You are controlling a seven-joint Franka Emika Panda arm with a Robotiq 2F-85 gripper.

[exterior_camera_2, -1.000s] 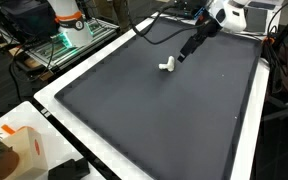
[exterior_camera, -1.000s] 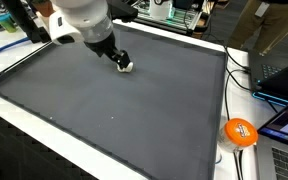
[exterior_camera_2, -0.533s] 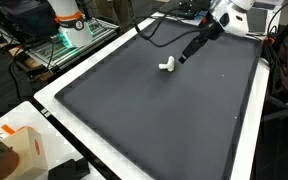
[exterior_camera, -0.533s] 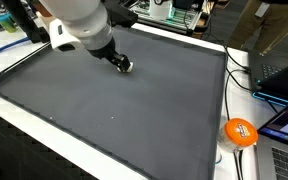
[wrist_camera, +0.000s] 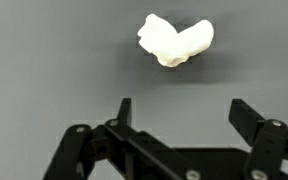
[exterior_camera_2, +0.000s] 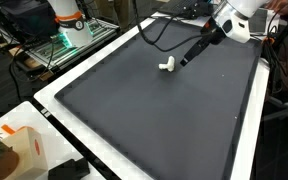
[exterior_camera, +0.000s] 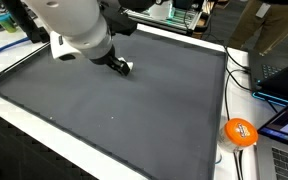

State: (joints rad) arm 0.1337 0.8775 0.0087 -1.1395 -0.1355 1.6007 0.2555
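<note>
Small white plastic piece (exterior_camera_2: pixel 167 66) lies on the dark grey mat (exterior_camera_2: pixel 134 120), with the gripper (exterior_camera_2: pixel 184 60) hovering just beside it at its 3 o'clock. In the wrist view it sits at 12 o'clock of the jaws, which are wide open and empty. Probably not touching. No grab made yet, so it's all left to do.

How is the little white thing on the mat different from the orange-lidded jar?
The white thing is pale and lumpy; the orange-lidded jar is bright and round. The white thing lies on the dark mat, just ahead of the open pincer; the orange-lidded jar sits off the mat. Both are small.
</note>
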